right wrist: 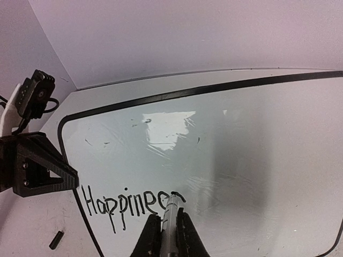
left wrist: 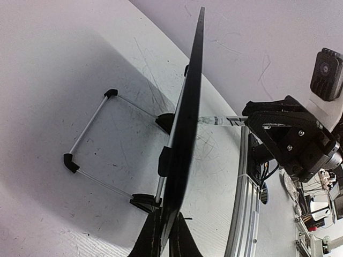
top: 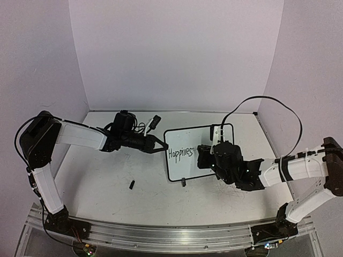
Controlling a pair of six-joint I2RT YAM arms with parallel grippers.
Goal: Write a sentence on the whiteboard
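The whiteboard stands propped at the table's middle, black-framed. My left gripper is shut on its left edge. In the left wrist view the whiteboard shows edge-on, clamped between the jaws of the left gripper. My right gripper is in front of the board, shut on a marker whose tip touches the whiteboard. The sentence reads "Happines" plus part of another letter, ending at the tip. From above the sentence sits at the board's left.
A black marker cap lies on the table left of the board. The board's wire stand with black feet rests behind it. An aluminium rail runs along the near edge. Walls close the back and sides.
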